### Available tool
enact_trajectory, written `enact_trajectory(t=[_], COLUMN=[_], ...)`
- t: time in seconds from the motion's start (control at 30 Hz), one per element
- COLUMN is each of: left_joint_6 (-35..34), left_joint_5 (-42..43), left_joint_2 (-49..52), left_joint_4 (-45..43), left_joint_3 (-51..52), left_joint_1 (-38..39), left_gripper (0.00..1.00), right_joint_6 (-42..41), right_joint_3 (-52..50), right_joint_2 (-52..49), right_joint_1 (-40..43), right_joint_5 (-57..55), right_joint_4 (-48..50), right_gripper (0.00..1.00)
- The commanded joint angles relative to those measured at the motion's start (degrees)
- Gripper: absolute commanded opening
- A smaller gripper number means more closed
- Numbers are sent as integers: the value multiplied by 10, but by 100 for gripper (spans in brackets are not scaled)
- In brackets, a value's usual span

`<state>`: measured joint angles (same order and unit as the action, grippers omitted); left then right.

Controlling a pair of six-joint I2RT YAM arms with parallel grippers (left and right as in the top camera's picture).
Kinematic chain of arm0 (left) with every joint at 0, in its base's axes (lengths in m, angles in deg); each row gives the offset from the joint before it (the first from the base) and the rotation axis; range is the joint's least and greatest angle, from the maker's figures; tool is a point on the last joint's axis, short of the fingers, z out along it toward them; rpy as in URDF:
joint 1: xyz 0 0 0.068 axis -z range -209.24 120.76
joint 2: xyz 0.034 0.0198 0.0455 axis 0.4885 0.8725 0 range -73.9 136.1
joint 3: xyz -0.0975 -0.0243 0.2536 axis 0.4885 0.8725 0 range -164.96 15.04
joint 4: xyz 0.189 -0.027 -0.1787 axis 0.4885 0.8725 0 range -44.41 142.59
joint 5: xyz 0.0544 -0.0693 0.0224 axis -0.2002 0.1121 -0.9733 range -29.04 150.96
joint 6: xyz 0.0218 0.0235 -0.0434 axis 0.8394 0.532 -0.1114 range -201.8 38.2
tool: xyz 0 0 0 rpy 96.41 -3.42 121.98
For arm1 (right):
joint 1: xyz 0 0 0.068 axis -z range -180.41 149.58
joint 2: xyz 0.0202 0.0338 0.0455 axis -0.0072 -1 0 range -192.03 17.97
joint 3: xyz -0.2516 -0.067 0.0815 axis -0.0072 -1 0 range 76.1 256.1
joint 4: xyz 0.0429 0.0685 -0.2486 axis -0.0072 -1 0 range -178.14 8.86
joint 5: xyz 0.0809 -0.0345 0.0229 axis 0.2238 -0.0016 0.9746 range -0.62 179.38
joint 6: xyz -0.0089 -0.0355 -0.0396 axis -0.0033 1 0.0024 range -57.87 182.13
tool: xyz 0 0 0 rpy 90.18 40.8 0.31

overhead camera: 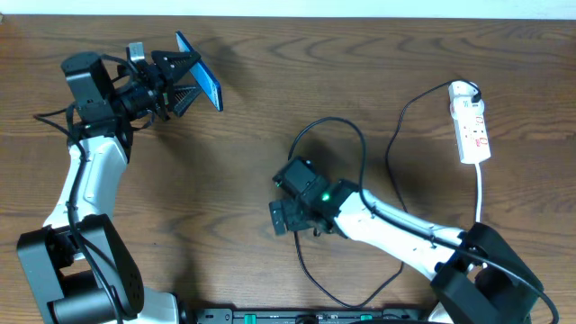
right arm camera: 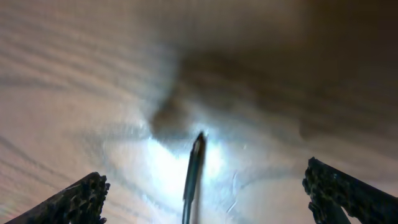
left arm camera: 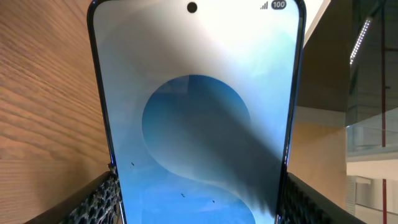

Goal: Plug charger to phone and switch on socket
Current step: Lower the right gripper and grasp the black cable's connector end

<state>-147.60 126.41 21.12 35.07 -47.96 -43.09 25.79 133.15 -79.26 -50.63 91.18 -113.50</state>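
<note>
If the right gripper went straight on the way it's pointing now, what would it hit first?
Most likely the charger plug tip, which sits between the open jaws of the right gripper in the wrist view, then the wooden table behind it. Depth is hard to judge.

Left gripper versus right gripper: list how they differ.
The left gripper is shut on the phone, held off the table; the right gripper is open, holding nothing. The left gripper faces sideways; the right gripper points down at the charger tip. Both have black textured fingers.
</note>
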Motion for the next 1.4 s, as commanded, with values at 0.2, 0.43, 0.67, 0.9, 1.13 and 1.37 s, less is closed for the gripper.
enact_trajectory(t=[0.2,0.43,0.67,0.9,1.13,1.37], left_joint_6=[-3,-5,-5,-5,-5,-5], left_joint_5=[10,10,10,12,12,14], left_joint_2=[-9,-9,-9,-9,-8,-9], left_joint_4=[-7,-7,-7,-7,-7,-7], left_joint_3=[-1,-1,-1,-1,-1,-1], left_joint_1=[-3,-3,-3,-3,-3,-3], left_gripper=[7,7,7,7,7,8], right_joint_6=[-55,-66,-80,-84,-84,-84], right_joint_3=[8,8,8,8,8,8], right_joint_2=[-7,-52,-80,-80,-80,-80], right_joint_1=[-39,-55,-55,-55,-57,-58], right_joint_5=[-17,-19,-19,-16,-12,-12], right_joint_4=[-21,-26,-23,-21,-22,-22], right_gripper=[86,87,82,75,49,38])
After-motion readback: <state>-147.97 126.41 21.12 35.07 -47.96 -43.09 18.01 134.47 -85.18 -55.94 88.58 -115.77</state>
